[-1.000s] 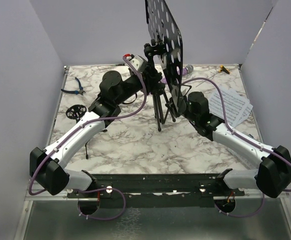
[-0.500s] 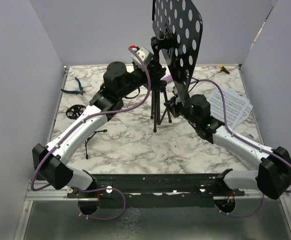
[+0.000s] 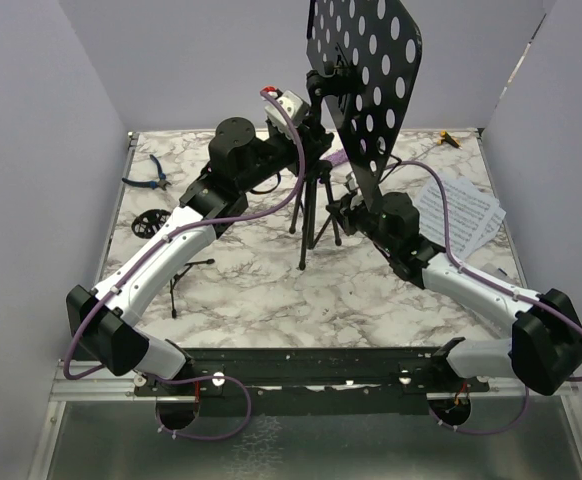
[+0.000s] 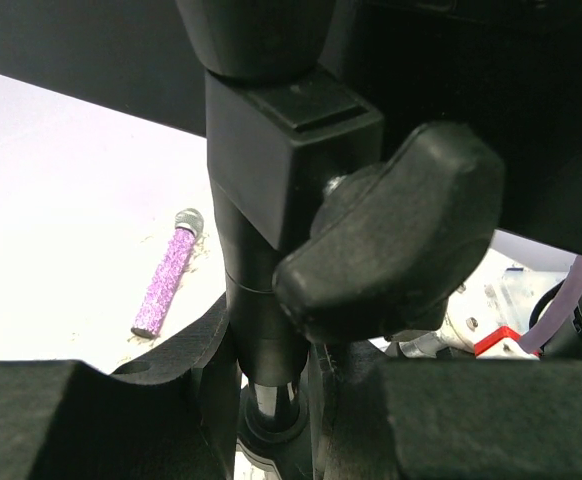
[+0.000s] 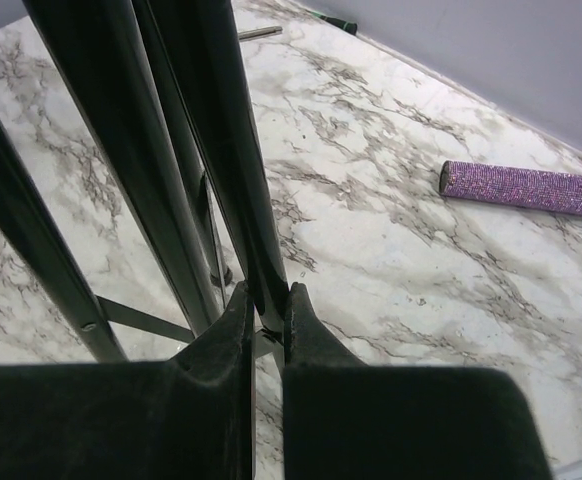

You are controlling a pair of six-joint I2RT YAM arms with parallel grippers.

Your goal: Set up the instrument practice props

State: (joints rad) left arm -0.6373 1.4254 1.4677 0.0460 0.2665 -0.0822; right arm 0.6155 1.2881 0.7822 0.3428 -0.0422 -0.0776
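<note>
One music stand [image 3: 366, 75], 12 o'clock: left pincer [image 4: 271, 400] grips its column, right pincer [image 5: 268, 330] clamps one leg. One purple microphone [image 5: 526, 188]; sheet-music pages [image 3: 461, 210] at 2 o'clock, print unreadable.

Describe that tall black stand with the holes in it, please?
The music stand is black and looks like metal: a flat desk punched with round holes, tilted atop a slim post with a clamp knob, over spread tripod legs. It rises over the middle of the marble table. The left hand grips its post below the knob; the right hand pinches one thin leg.
</note>
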